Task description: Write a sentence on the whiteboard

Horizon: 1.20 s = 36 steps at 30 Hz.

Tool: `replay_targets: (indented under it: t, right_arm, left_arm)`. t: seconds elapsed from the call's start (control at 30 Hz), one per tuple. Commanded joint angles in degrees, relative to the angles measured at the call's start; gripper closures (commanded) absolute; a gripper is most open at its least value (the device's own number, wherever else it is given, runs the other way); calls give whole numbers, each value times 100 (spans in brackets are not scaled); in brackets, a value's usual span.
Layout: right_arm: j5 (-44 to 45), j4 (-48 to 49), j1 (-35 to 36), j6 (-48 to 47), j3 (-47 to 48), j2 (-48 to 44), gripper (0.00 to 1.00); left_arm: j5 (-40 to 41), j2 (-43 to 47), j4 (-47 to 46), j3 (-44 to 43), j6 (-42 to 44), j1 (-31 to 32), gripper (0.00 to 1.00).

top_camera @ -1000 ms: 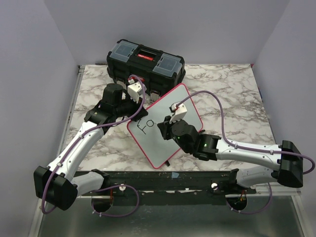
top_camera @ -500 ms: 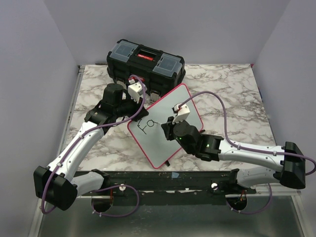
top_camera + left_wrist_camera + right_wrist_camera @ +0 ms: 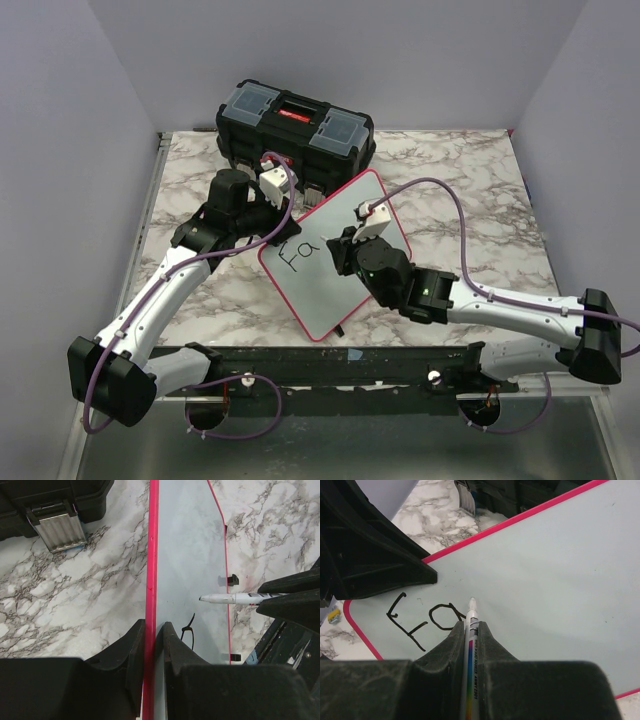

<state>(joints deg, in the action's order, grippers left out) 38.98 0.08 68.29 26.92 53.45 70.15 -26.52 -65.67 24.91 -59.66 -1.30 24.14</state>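
Top external: we have the whiteboard (image 3: pixel 345 290) pinched on one side and a marker at its face.

Top external shows the board lying slantwise at the middle of the table (image 3: pixel 470 190), its far corner close to the black toolbox (image 3: pixel 295 125) at the far edge; our left gripper (image 3: pixel 283 222) clamps the board's far-left rim, and our right gripper (image 3: pixel 342 250) hangs over the board's centre, beside black lettering (image 3: pixel 295 257) that reads "Fa". Left wrist looks along the red rim, our two fingers closed narrowly on it, one on each side, while the marker (image 3: pixel 235 598) reaches in from the right with its tip at the white face. Right wrist shows our fingers shut on the marker's barrel, its tip just right of the second letter; we cannot tell whether it touches.
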Motion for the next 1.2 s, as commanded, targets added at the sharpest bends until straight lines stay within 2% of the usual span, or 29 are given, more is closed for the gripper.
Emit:
replay_targets:
  t: [0.0,0.6,1.17]
  right_arm:
    - [176,149,8,-77,244,209,99]
    - [133,354,-2,-153,175,570,99]
    - [-39,3,0,146,-290,350,99]
  left_arm:
    - [201,133,-61,-39,359,20,100]
    - [173,142,-62,-43,350,22,100]
    - [181,145,-61,-54,359,20,100]
